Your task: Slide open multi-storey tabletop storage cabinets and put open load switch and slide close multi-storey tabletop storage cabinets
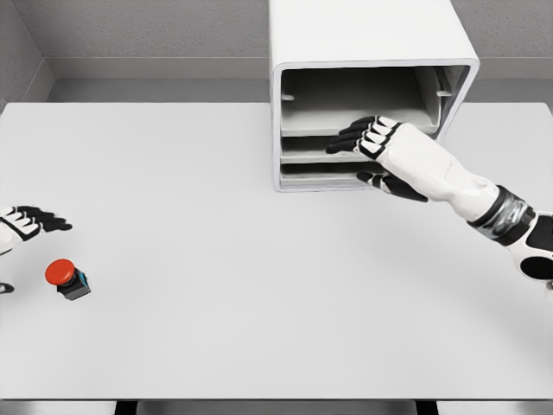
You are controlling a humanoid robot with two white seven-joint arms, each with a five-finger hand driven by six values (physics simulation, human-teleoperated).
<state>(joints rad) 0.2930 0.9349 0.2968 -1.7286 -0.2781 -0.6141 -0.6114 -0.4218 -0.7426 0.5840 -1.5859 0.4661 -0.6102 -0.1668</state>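
Fingers (pixel 47 220) of the left hand (pixel 26 225) are poking in at the left edge of the table (pixel 216 242), lying stretched out and relaxed and holding nothing. Just below and to the right of them, the switch (pixel 66 278), a red button on a small dark base, is sitting on the tabletop, close to that hand but not touching it, and well apart from the cabinet. Further right, at the back of the table, the white cabinet (pixel 363 52) is standing with its upper level showing as an open, dark space and lower trays stacked beneath it. Right of the middle, the right hand (pixel 380 151) is reaching in from the lower right, its dark fingers (pixel 350 138) stretching out in front of the trays while the thumb is sitting apart below them, gripping nothing.
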